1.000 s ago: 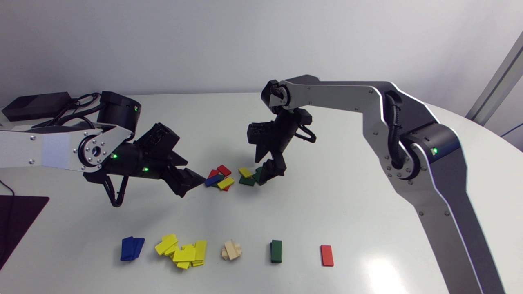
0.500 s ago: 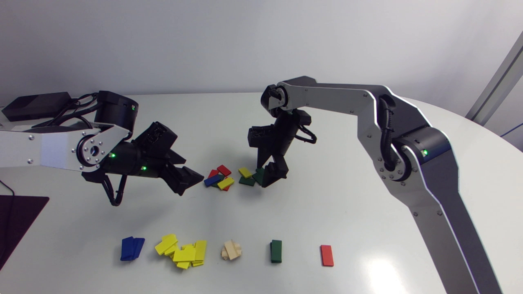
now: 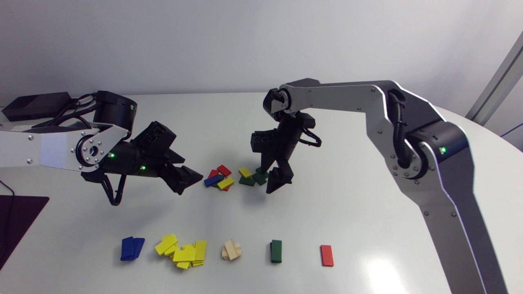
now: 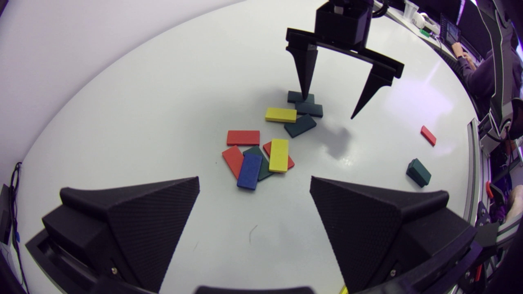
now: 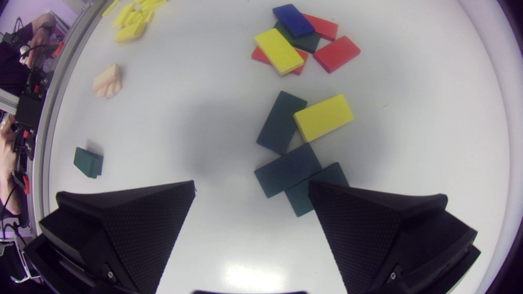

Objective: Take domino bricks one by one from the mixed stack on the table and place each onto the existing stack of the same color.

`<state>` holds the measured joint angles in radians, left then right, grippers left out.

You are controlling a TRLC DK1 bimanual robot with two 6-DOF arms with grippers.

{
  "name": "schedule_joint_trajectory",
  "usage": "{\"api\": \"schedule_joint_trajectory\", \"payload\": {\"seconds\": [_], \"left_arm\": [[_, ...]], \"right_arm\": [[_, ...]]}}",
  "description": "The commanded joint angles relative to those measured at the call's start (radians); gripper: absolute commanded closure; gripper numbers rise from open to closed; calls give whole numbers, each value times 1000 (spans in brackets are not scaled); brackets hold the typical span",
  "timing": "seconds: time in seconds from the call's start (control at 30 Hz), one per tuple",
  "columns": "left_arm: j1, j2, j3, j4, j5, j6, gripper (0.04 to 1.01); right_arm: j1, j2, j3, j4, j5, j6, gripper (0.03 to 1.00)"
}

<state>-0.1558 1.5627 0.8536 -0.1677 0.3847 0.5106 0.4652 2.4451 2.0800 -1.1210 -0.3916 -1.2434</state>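
Mixed stack (image 3: 220, 178) sits mid-table (image 3: 367, 196), all bricks lying flat, in two clumps. The clump on the left arm's side has red, blue, yellow and one dark green overlapping, long axes all different. The other clump has three green bricks (image 5: 288, 169) plus a yellow brick (image 5: 323, 117); two greens overlap, parallel, and the third is angled off them against the yellow.

Right gripper (image 3: 273, 176) points down over the green clump, jaws wide, holding nothing. One fingertip is over the farthest green; can't tell if it's touching.

Left gripper (image 3: 190, 179) hovers just beside the other clump, jaws wide, nothing held.

Sorted stacks run along the table's front edge: blue stack (image 3: 131, 248), yellow stack (image 3: 184, 252), wood stack (image 3: 232, 250), green stack (image 3: 276, 251), red brick (image 3: 327, 255).
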Motion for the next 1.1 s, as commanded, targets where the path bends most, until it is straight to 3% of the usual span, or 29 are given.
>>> {"api": "schedule_joint_trajectory", "payload": {"seconds": [0.0, 0.23, 0.47, 0.67, 0.83, 1.07], "left_arm": [[9, 19, -30, 10, 2, -6, 82], [9, 16, -31, 11, 5, -4, 82], [7, 20, -41, 25, 5, -4, 82], [21, 20, -45, 28, 5, 0, 82], [32, 23, -45, 36, 5, 0, 82], [32, 42, -30, 45, 6, 0, 82]], "right_arm": [[20, -46, -84, 12, 8, -22, 56], [44, -163, -230, 125, 39, 12, 56], [47, -130, -124, 133, 39, 39, 56], [38, 48, 117, 35, 39, 44, 56], [21, 184, 347, -89, 25, 47, 56], [12, 246, 436, -126, 28, 71, 56]]}}
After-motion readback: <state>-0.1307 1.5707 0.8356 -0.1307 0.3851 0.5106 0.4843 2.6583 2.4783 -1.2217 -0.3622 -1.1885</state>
